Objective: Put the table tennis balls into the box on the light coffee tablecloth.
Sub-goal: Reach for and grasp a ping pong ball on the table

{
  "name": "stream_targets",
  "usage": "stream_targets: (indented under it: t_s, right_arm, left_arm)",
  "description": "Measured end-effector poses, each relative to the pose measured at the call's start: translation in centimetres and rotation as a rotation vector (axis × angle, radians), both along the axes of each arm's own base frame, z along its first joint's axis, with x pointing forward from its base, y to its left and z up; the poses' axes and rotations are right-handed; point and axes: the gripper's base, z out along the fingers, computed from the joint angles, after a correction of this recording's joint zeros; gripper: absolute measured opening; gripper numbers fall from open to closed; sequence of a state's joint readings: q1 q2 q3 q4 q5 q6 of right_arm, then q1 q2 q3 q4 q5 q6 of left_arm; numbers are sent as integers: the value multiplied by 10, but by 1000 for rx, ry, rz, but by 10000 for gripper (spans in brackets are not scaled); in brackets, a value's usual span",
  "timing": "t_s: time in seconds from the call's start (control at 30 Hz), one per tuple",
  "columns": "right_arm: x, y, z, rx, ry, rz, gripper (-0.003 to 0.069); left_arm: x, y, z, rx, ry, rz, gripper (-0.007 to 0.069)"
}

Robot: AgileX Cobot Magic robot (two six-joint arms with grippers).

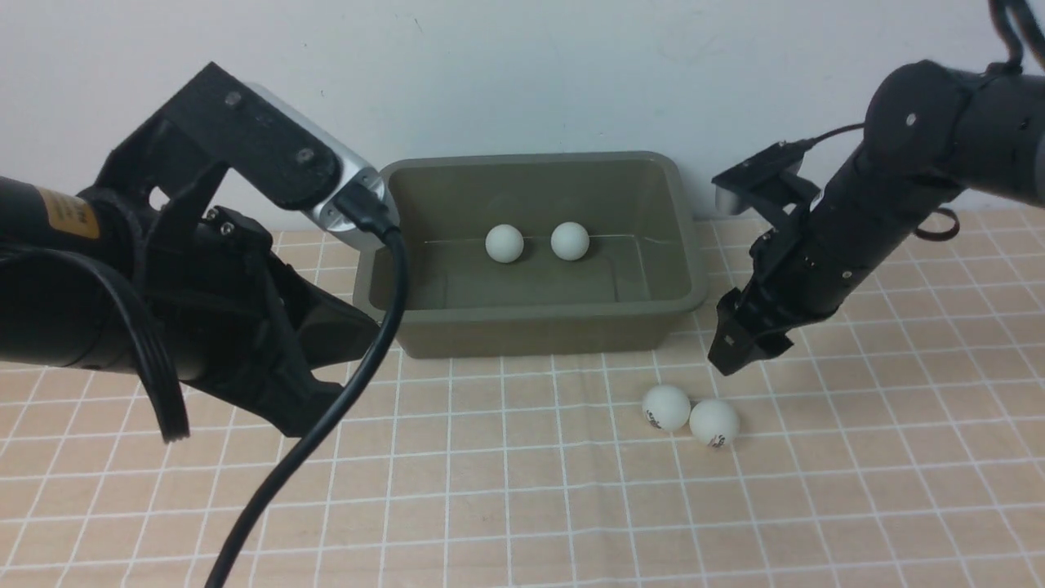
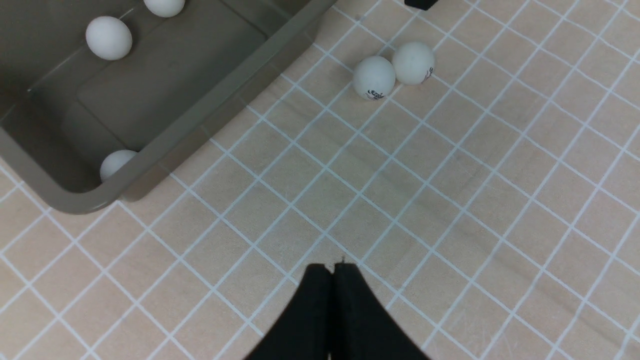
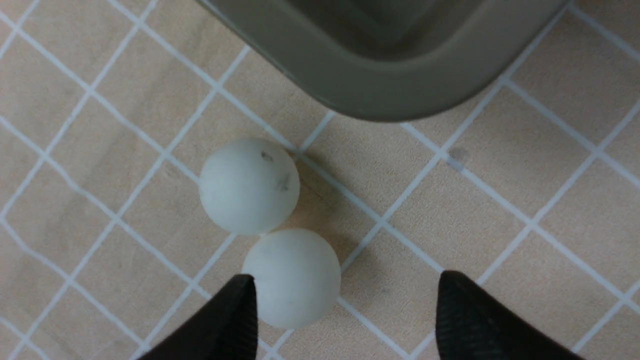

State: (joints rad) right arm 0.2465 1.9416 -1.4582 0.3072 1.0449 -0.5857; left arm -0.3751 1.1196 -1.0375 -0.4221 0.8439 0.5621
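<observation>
Broadly, the light coffee tablecloth point(image 1: 522, 490), peach-tan with a grid of thin white lines, covers all the ground in the front view, up to a pale wall point(image 1: 522, 65). The left arm point(image 1: 122, 310) fills the near left of that view, black and bulky, with a thick black cable point(image 1: 359, 359) looping down from its wrist. The right arm point(image 1: 857, 237) reaches in from the far right and slants down toward the cloth. Between them, at the back, stands the box point(image 1: 531, 331), an olive-green tub with a flared rim and sloping walls, resting on the cloth. The left fingers point(image 2: 317, 300) are pressed together with nothing between them, poised above bare cloth near the box's near left corner. The right fingers point(image 3: 225, 320) stand spread wide and empty, hanging above the cloth just off the box's near right corner. Three table tennis balls lie inside the box: two side by side against the far wall point(image 1: 504, 243) point(image 1: 569, 241), and a third tucked into the near left corner point(image 2: 115, 164), seen only from the left wrist. Two more point(image 1: 666, 407) point(image 1: 714, 422) sit on the cloth in front of the box's right end, touching each other, each with a small dark print. From the right wrist, one of this pair point(image 3: 291, 277) shows just inside one spread finger, though the front view shows a gap between fingers and balls.
</observation>
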Motion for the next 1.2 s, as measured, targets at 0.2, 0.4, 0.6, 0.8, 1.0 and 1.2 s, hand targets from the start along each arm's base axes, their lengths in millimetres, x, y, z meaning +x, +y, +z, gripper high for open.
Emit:
stream_targets:
  t_s: [0.2,0.4,0.6,0.8,1.0,1.2]
  right_arm:
    - [1,3,-20,-3,56,71,477]
    - [-1,5,-22,13,76,141,477]
    - [-4,4,-22,1,86,210,477]
    - [-5,5,-27,7,122,226,477]
    - [-5,10,-41,7,153,235,477]
    - [-3,19,-49,1,141,245,471]
  left_arm:
    - [0,0,0,0,0,0,-69]
    - [0,0,0,0,0,0,-69]
    - [0,0,0,1,0,0,-69]
    - [0,0,0,1,0,0,-69]
    - [0,0,0,1,0,0,-69]
    - [-1,0,-1,4,8,-4,-69]
